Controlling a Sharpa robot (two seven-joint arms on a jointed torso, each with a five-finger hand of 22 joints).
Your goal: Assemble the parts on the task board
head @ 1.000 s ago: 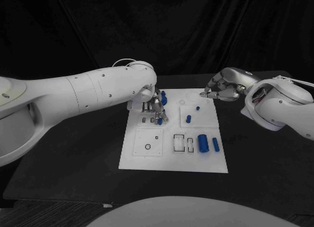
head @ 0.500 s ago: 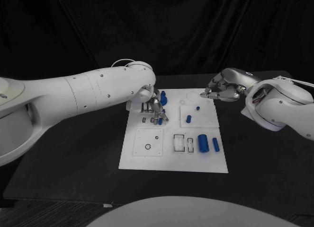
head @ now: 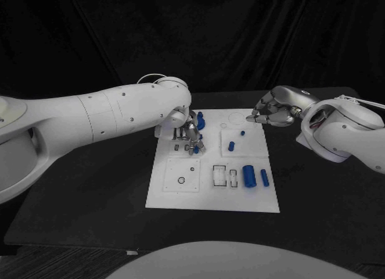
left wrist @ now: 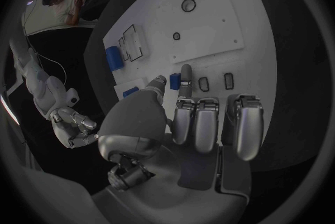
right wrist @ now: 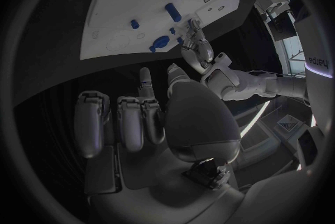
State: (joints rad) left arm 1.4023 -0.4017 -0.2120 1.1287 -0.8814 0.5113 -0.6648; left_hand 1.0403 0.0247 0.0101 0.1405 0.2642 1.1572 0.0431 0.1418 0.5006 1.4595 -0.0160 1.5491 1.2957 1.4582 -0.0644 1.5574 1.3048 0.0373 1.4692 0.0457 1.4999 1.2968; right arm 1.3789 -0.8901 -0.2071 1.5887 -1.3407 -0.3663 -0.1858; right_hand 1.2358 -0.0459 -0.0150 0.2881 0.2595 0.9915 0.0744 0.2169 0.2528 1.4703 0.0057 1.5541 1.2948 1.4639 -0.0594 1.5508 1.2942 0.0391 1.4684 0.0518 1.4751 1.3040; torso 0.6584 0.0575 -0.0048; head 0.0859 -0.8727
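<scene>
- Since the earlier frames, hardly anything has shifted: the left hand point(head: 186, 137) stays over the far left part of the task board point(head: 192, 197), its fingertips now a touch closer to the two small slots beneath them, and the right hand point(head: 272, 112) keeps its place at the board's far right corner.
- Left hand: in the left wrist view point(left wrist: 183, 118) the thumb and one straight finger stand apart on either side of a small blue part point(left wrist: 175, 82), while the other fingers lie curled in beside it. That part sits on the board, close to the small dark-outlined slots point(left wrist: 214, 82).
- Right hand: in the right wrist view point(right wrist: 150, 118) the fingers are curled in and the thumb meets one raised finger; I cannot tell whether anything is held between them.
- Just beyond the left hand's fingers a blue peg-like part point(head: 201, 120) stands on the board.
- Between the two hands, on the board's raised square, are a slanted blue part point(head: 231, 146) and a smaller one point(head: 241, 133).
- Nearer the robot than both hands, a thick blue cylinder point(head: 249, 175) and a thin blue bar point(head: 264, 177) lie side by side, beside the rectangular outlines.
</scene>
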